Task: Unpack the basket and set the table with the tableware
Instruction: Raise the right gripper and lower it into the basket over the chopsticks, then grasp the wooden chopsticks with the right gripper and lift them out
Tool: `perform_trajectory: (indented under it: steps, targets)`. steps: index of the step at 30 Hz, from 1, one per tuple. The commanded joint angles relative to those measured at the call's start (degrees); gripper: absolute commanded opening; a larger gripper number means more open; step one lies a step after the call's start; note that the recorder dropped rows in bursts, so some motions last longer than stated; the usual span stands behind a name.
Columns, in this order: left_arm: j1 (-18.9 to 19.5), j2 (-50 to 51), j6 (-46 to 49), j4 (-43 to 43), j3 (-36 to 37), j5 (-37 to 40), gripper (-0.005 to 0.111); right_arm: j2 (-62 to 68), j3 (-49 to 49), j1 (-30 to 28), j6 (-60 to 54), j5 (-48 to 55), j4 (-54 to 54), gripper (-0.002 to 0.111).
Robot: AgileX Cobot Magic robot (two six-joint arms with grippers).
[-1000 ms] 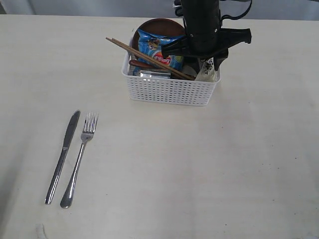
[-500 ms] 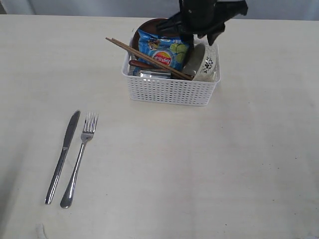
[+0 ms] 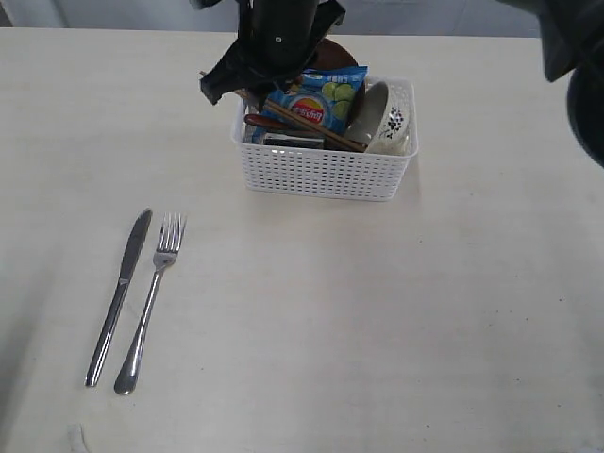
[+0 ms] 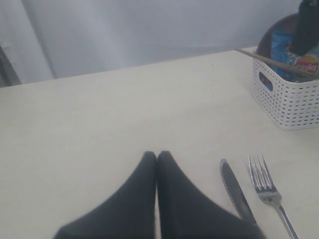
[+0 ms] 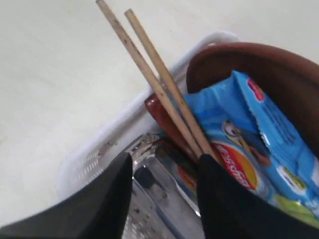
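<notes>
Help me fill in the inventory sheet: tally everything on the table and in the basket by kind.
Knife: 1
Fork: 1
Basket: 1
Chopsticks: 2
Wooden spoon: 1
Steel cup: 1
Bowl: 1
Brown plate: 1
Chips packet: 1
Total: 10

The left gripper [image 4: 157, 156] sits over the pale desk [image 4: 99, 119], its jaws pressed together. Just beside it lie the knife [image 4: 237, 191] and fork [image 4: 271, 196] (parallel, not touching). Farther off, chopsticks [image 4: 271, 62] jut from the basket [image 4: 289, 102]
</notes>
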Motion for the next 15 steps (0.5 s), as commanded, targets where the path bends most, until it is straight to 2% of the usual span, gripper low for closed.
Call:
perform_trajectory:
  steps: [1, 6, 15]
  targets:
    - [0.14, -0.19, -0.02, -0.08, 0.13, -0.37, 0.000, 2.08, -0.39, 0.50, -3.69, -3.02, -1.86, 0.041]
    - [0.14, -0.19, -0.02, -0.08, 0.13, -0.37, 0.000, 4.29, -0.39, 0.50, -2.51, -3.49, -6.95, 0.041]
    - [0.14, -0.19, -0.02, -0.08, 0.13, -0.37, 0.000, 6.59, -0.39, 0.50, -2.38, -6.40, -9.31, 0.041]
